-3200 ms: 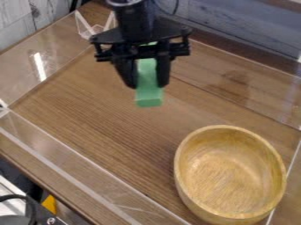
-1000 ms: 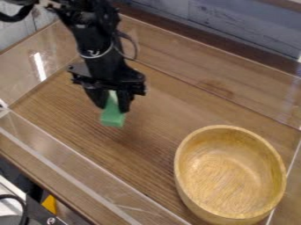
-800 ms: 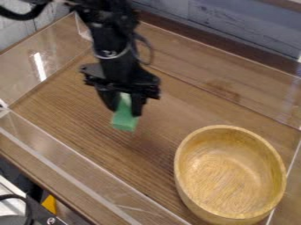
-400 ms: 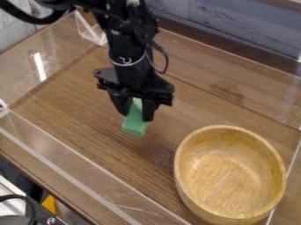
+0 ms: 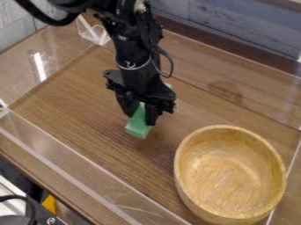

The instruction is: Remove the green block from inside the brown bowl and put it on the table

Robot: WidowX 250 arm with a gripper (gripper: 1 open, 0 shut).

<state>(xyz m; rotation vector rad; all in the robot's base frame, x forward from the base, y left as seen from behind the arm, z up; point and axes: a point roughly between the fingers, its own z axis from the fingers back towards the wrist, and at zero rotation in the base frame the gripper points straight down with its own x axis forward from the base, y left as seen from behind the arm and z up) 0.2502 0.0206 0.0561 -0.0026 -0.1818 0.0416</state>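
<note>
My gripper [image 5: 141, 112] points straight down and is shut on the green block [image 5: 140, 122], a small bright green bar held upright with its lower end close to or touching the table [image 5: 70, 114]; I cannot tell which. The block's middle is hidden between the black fingers [image 5: 127, 104]. The brown bowl [image 5: 231, 173], a round tan wooden bowl with a thick rim, stands empty at the lower right, a short way right of the block.
Clear acrylic walls [image 5: 83, 189] run along the table's front, left and back edges. A grey wall lies behind the table at the top right.
The arm has carried the green block to the right and downward, closer to the tabletop and the bowl. The grip on the block has stayed shut. The bowl has not moved.
</note>
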